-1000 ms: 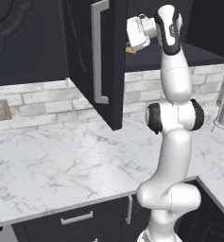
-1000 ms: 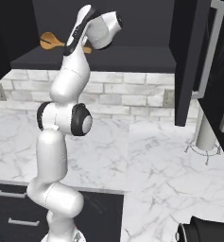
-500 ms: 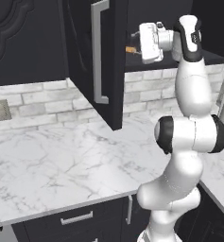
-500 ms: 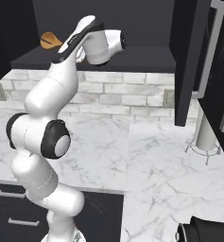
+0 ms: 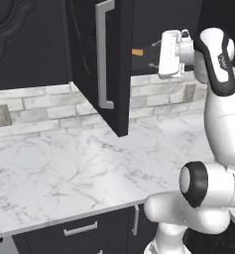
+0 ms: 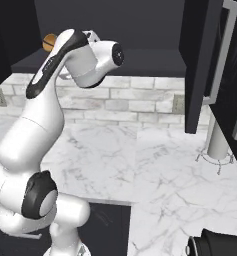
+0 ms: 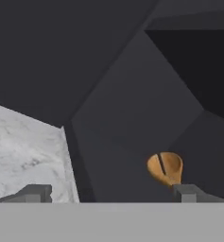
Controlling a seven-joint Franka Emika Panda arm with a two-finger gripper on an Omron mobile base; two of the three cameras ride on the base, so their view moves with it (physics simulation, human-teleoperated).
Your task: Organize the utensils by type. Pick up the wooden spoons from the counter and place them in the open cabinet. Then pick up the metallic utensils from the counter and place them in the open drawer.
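Inside the open cabinet [image 7: 132, 118], apparently loose, lies a wooden spoon [image 7: 165, 168].

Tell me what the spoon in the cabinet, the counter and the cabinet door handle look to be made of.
Wooden spoon: wood, by its matte orange-brown bowl. Counter: marble or a lookalike, white with grey veins, smooth. Handle on the open cabinet door: probably brushed metal, a pale silver bar against the black panel.
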